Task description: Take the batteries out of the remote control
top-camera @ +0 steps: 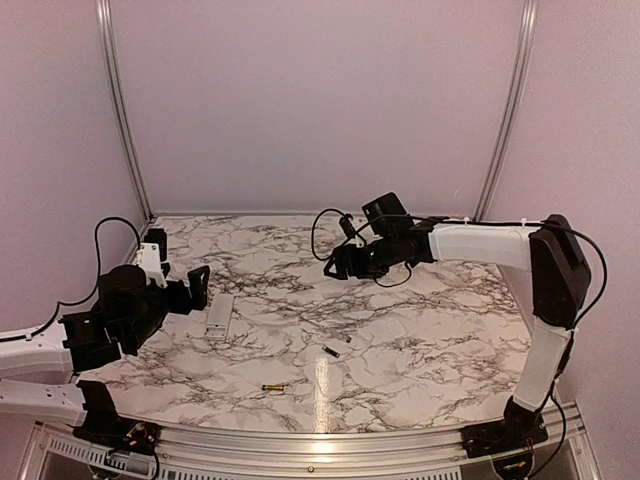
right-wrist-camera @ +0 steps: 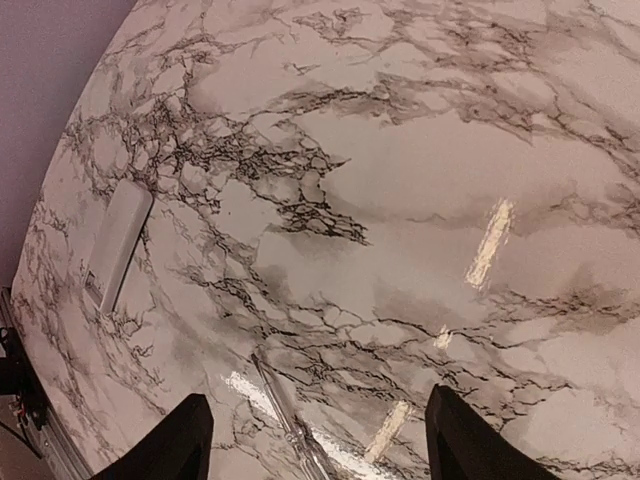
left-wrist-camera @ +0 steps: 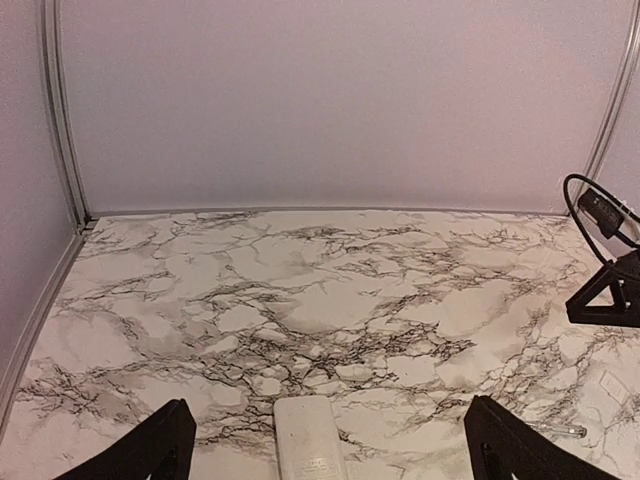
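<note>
The white remote control (top-camera: pixel 219 315) lies flat on the marble table at the left. My left gripper (top-camera: pixel 180 270) is open and hovers high above the table near it. In the left wrist view the remote's end (left-wrist-camera: pixel 308 440) sits between the spread fingers (left-wrist-camera: pixel 150 455), untouched. A gold battery (top-camera: pixel 272 386) lies near the front edge. A small dark battery-like piece (top-camera: pixel 333 351) lies mid-table. My right gripper (top-camera: pixel 333 266) is open and empty, raised over the table's middle. In the right wrist view the remote (right-wrist-camera: pixel 118 245) lies far to the left of that gripper (right-wrist-camera: pixel 320 445).
A small white flat piece (top-camera: pixel 347 340) lies beside the dark piece. A thin clear rod-like thing (right-wrist-camera: pixel 285 420) lies on the table below the right gripper. The right gripper (left-wrist-camera: pixel 605 300) shows at the left wrist view's right edge. Walls enclose the table.
</note>
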`<state>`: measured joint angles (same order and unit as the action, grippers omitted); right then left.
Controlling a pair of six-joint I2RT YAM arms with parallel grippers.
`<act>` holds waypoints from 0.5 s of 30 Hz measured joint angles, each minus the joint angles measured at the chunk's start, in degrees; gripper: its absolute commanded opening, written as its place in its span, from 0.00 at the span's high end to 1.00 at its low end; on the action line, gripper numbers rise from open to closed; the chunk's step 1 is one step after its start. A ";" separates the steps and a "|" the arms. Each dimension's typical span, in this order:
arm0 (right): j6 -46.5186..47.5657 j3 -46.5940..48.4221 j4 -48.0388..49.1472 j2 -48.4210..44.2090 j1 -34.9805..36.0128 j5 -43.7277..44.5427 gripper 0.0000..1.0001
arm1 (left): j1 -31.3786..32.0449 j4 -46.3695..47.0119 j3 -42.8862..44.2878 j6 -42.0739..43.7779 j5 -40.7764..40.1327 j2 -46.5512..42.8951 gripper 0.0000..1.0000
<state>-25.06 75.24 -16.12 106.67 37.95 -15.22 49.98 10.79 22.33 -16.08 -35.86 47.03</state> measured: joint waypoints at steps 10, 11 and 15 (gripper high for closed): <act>9.92 18.18 -10.84 -4.63 0.00 12.87 0.02 | -3.04 -5.16 16.20 13.86 -5.44 5.81 0.01; 10.82 18.60 -11.15 -6.21 0.00 14.47 0.02 | -4.22 -5.57 17.27 15.17 -5.35 5.90 0.01; 14.51 18.53 -11.19 -12.74 0.00 21.09 0.02 | -9.11 -6.40 20.87 19.26 -4.57 5.92 0.01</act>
<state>-10.55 93.78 -27.31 93.93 37.95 5.87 40.86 4.38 43.20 3.18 -40.42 52.95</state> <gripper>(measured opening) 0.985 0.990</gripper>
